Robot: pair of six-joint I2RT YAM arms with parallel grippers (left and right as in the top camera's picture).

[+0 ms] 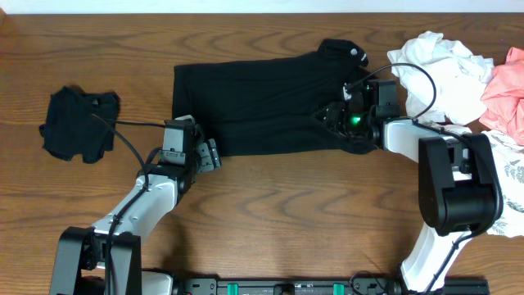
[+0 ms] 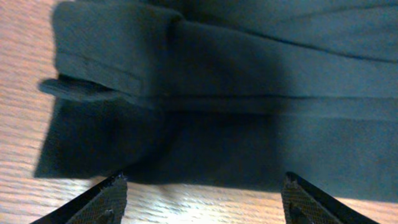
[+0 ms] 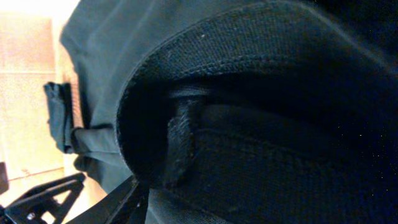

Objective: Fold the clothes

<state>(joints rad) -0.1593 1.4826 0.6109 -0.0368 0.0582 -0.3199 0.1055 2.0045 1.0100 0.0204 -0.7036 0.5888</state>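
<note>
A black garment (image 1: 262,98) lies spread flat in the middle of the counter (image 1: 270,221), nearer the far edge than the near one. Its long side runs left to right, and its right end is bunched and slightly raised.

The left claw (image 1: 209,154) sits at the garment's near left corner. In the left wrist view its two fingers (image 2: 115,198) are spread wide with nothing between them, and the garment's hem lies just ahead of the tips over bare wood. A folded seam and a small flap of cloth show near the garment's left edge.

The right claw (image 1: 332,117) is down on the bunched right end of the garment. In the right wrist view, dark cloth with a stitched hem fills almost the whole frame, right against the camera. Only parts of the fingers (image 3: 46,198) show at the lower left. Whether this claw is holding the cloth cannot be told.

A small black piece of clothing (image 1: 78,123) lies crumpled near the left edge, well apart from the garment. Towards the far right corner sit a white heap (image 1: 438,65) and a pink cloth (image 1: 508,90). A patterned white cloth (image 1: 512,184) lies along the right edge.
</note>
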